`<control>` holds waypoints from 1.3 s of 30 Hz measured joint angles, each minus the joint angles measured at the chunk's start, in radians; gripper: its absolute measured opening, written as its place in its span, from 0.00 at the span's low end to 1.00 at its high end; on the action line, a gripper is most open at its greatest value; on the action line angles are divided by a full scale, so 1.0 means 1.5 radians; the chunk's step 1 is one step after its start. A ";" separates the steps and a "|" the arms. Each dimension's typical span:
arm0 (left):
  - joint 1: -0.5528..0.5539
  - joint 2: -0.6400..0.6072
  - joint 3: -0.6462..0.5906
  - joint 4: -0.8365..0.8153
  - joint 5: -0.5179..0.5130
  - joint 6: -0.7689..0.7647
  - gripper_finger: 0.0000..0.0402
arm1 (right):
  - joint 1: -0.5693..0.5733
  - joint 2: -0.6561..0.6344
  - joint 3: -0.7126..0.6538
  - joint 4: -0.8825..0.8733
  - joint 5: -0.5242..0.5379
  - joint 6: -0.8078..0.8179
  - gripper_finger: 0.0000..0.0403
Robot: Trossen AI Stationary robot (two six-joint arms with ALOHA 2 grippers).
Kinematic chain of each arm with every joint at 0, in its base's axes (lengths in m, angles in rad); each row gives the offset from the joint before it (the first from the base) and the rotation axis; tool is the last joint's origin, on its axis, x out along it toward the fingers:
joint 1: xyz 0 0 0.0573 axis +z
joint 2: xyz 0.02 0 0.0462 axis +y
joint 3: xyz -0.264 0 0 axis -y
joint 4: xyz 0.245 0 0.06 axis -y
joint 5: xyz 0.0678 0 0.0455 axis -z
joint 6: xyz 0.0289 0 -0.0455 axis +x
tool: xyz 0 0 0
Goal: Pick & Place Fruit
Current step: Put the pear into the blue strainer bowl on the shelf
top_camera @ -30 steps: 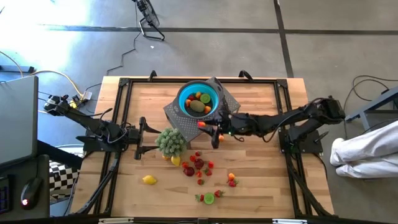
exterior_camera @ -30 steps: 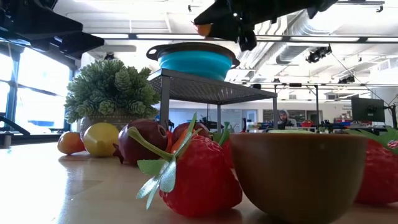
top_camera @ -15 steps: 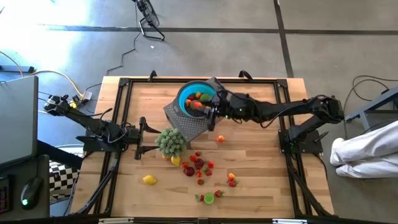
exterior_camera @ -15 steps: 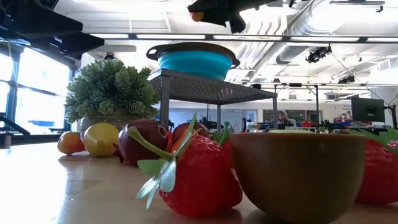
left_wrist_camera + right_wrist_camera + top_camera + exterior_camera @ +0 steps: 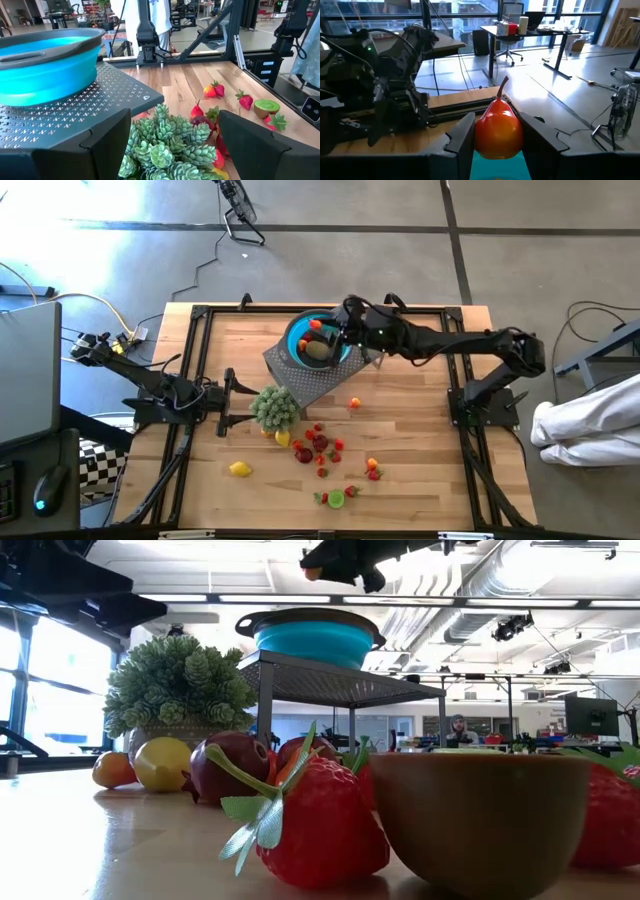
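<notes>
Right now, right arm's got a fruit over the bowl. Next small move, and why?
Probably open the right pincer: it holds the red-orange fruit above the blue bowl on its raised stand, so letting go should drop it among the fruit already inside. The left pincer waits by the plant.

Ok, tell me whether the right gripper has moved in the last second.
Yes. In the high view the right gripper, holding a red-orange fruit, went from the table beside the grey stand to above the blue bowl.

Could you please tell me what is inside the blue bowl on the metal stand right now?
The blue bowl holds a brownish-green fruit and orange pieces. The right gripper, holding a red-orange fruit above it, covers part of the inside; anything under it cannot be seen.
</notes>
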 joint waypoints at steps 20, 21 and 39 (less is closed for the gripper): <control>0.000 0.001 0.000 -0.013 -0.002 -0.001 0.73 | -0.012 0.078 0.174 -0.385 -0.021 0.019 0.33; 0.000 0.001 0.000 -0.013 -0.002 -0.001 0.73 | -0.012 0.078 0.178 -0.400 -0.021 0.019 0.33; 0.000 0.001 0.000 -0.013 -0.002 -0.002 0.73 | -0.018 0.078 0.178 -0.533 0.032 0.012 0.35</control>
